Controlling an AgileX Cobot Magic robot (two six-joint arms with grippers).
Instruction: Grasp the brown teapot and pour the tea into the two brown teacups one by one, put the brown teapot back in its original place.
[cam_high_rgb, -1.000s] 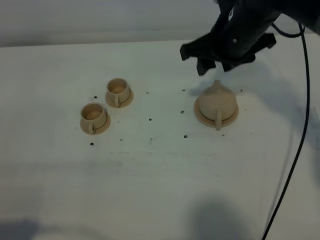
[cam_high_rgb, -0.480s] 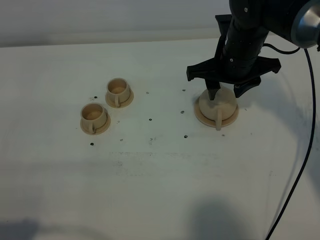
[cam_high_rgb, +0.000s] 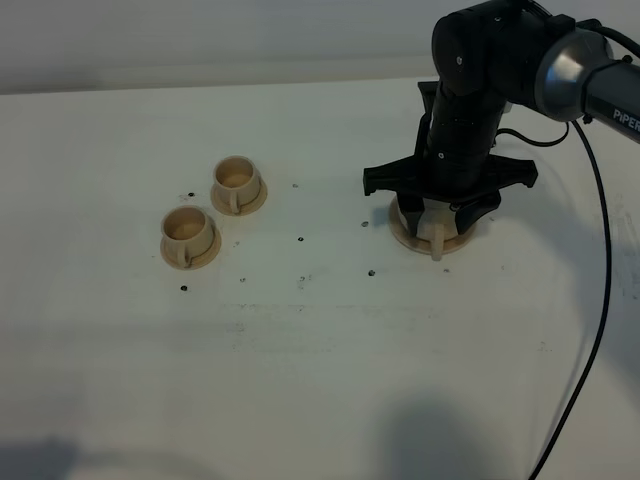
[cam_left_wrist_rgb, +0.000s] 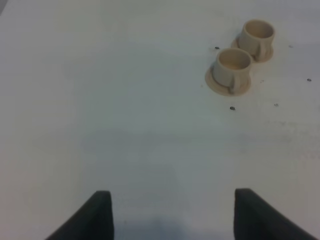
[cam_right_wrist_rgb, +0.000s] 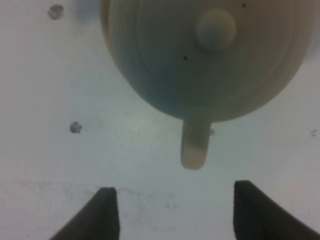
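Observation:
The brown teapot (cam_high_rgb: 436, 238) sits on its tan coaster disc (cam_high_rgb: 403, 231) at the right of the table, mostly hidden under my right arm. My right gripper (cam_high_rgb: 437, 214) is open and low over the teapot, a finger on each side. In the right wrist view the teapot (cam_right_wrist_rgb: 200, 55) with its knobbed lid fills much of the upper half of the frame. Its loop handle (cam_right_wrist_rgb: 194, 145) points toward the gap of the open gripper (cam_right_wrist_rgb: 175, 215), short of the fingertips. The two brown teacups (cam_high_rgb: 237, 182) (cam_high_rgb: 188, 233) stand on saucers at the left. My left gripper (cam_left_wrist_rgb: 172, 220) is open and empty, far from the cups (cam_left_wrist_rgb: 232, 67) (cam_left_wrist_rgb: 257, 35).
The white table (cam_high_rgb: 320, 340) bears small dark specks (cam_high_rgb: 301, 240) between the cups and the teapot. A black cable (cam_high_rgb: 590, 320) hangs along the right side. The left arm is out of the exterior view.
My right arm has come down from above and behind the teapot until its open fingers straddle it. The teapot, cups and coaster have not moved.

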